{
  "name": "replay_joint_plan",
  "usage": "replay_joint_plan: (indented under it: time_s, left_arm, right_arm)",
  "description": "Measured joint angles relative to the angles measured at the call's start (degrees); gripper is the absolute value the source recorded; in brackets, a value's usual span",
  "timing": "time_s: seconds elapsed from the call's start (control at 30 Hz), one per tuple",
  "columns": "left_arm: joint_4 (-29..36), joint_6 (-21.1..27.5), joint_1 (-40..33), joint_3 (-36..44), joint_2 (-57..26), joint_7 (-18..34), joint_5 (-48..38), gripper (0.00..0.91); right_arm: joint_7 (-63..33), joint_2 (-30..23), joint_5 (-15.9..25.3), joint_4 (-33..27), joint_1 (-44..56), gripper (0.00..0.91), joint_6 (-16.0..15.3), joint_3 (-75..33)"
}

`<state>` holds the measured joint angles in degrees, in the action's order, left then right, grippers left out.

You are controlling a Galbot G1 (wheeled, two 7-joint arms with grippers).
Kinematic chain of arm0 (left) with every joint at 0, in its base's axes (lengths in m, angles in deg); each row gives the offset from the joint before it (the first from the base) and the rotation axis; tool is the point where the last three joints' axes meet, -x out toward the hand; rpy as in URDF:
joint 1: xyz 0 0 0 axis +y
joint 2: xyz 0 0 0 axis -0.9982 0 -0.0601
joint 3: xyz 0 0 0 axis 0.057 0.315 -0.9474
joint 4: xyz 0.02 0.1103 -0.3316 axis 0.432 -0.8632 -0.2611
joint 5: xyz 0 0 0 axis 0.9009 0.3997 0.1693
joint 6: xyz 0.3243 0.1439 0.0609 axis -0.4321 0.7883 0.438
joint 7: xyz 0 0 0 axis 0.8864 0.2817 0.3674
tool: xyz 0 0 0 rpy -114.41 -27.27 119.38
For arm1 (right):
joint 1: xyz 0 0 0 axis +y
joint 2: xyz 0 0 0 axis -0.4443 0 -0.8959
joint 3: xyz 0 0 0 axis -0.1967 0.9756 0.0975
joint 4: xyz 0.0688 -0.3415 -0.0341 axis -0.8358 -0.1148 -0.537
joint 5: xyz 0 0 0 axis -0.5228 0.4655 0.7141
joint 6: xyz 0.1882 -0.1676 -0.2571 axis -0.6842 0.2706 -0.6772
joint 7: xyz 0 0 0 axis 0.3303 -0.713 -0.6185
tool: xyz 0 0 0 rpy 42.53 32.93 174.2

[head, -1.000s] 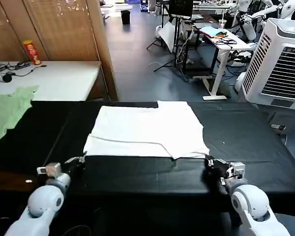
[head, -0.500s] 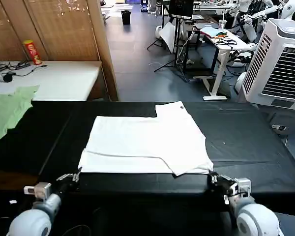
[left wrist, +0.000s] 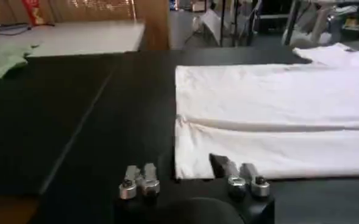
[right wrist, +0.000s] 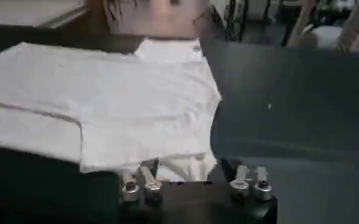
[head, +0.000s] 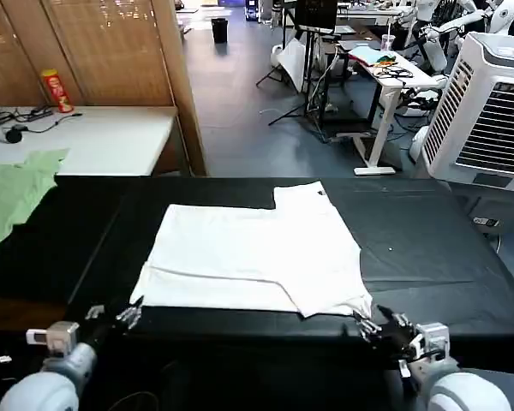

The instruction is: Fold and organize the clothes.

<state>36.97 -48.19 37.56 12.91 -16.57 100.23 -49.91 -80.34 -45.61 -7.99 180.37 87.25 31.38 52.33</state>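
White cotton T-shirt [head: 253, 257], folded, flat on black table [head: 428, 248]. Left gripper [head: 111, 315] and right gripper [head: 379, 328]: fingers apart, empty, at near hem corners.

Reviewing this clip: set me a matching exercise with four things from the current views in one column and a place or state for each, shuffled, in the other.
Things:
1. T-shirt
2. pale green cloth
3. left gripper
4. right gripper

Places or states:
A. open, just off the shirt's near right corner
B. lying at the far left
C. open, just off the shirt's near left corner
D. folded, flat on the black table

Pairs: 1-D, 2-B, 3-C, 4-A
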Motion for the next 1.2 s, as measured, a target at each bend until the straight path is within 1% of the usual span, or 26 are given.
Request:
replay_joint_plan:
  time_s: [0.1, 0.17, 0.23, 0.37, 0.53, 0.63, 0.7, 0.83, 0.97, 1.2]
  left_arm:
    - [-0.16, 0.06, -2.66, 0.23, -1.12, -0.22, -2.51, 0.878]
    - [-1.46, 0.48, -6.34, 1.2, -1.99, -0.25, -4.39, 0.878]
    - [-3.6, 1.03, -11.11, 2.65, -2.28, -0.44, -6.28, 0.878]
    - [-11.35, 1.37, -23.27, 7.08, -2.26, -0.66, -7.72, 0.878]
    - [-23.04, 1.4, -37.86, 14.76, -1.31, -0.69, -8.72, 0.878]
    - [-30.36, 1.76, -45.51, 19.02, 0.05, -0.76, -9.02, 0.878]
    - [-34.78, 2.12, -49.41, 21.34, 1.03, -1.16, -8.87, 0.878]
    - [-43.11, 3.44, -55.27, 25.05, 3.27, -3.06, -9.06, 0.878]
    - [-50.15, 4.2, -59.81, 27.45, 5.2, -5.75, -7.21, 0.878]
    - [-59.23, 3.13, -65.06, 29.9, 7.6, -8.03, -3.78, 0.878]
  right_arm:
    - [0.44, -0.02, 0.09, -5.99, -7.78, 0.878, 3.47, 2.41]
    - [0.6, -0.26, 0.19, -10.94, -14.09, 0.878, 5.33, 4.68]
    - [0.64, -0.61, 0.48, -16.08, -20.11, 0.878, 6.9, 7.18]
    - [0.55, -1.97, 0.51, -27.3, -31.56, 0.878, 8.75, 13.08]
    - [0.35, -4.15, 0.93, -39.23, -42.34, 0.878, 8.96, 18.72]
    - [0.14, -6.03, 2.63, -45.68, -47.2, 0.878, 8.91, 21.5]
    - [0.19, -7.43, 4.63, -49.61, -50.1, 0.878, 8.52, 22.98]
    - [1.7, -10.26, 5.88, -56.4, -54.49, 0.878, 7.59, 24.29]
    - [3.35, -13.09, 6.29, -62.2, -57.99, 0.878, 7.82, 24.72]
    - [4.59, -16.3, 7.58, -69.95, -61.56, 0.878, 8.28, 24.81]
